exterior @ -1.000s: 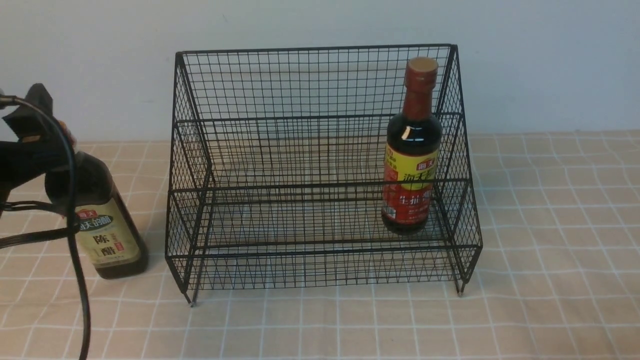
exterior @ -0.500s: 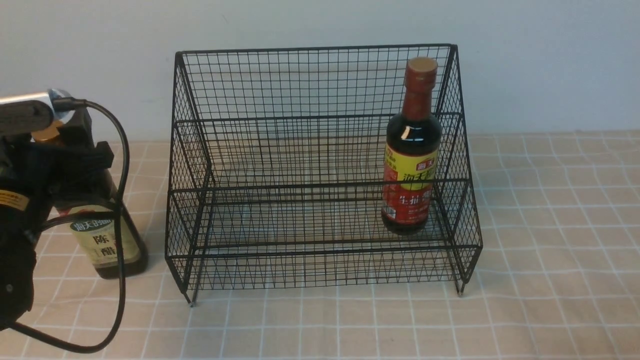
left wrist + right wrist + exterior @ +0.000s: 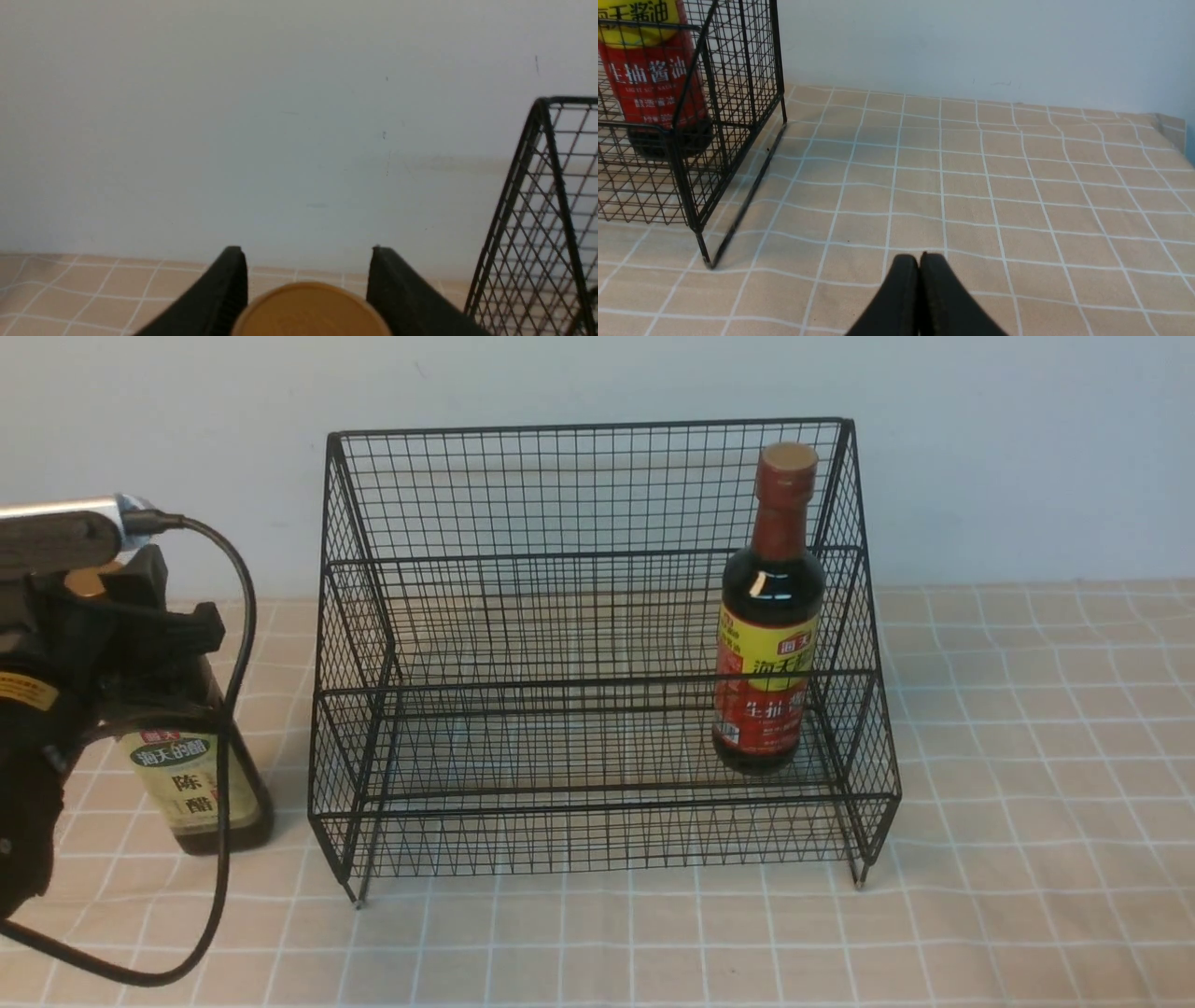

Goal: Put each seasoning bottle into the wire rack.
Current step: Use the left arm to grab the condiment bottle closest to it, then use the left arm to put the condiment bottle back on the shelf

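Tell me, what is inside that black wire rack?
One red-necked sauce bottle stands upright on the lower tier of the wire rack, at its right end. The mesh hides little; the remaining shelves look bare. The gold-capped bottle stands outside, left of it.

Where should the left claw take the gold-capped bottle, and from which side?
By the neck under the gold cap, approaching level from the robot's side: the bottle stands upright, its body looks wide, and the open left claw straddles the cap.
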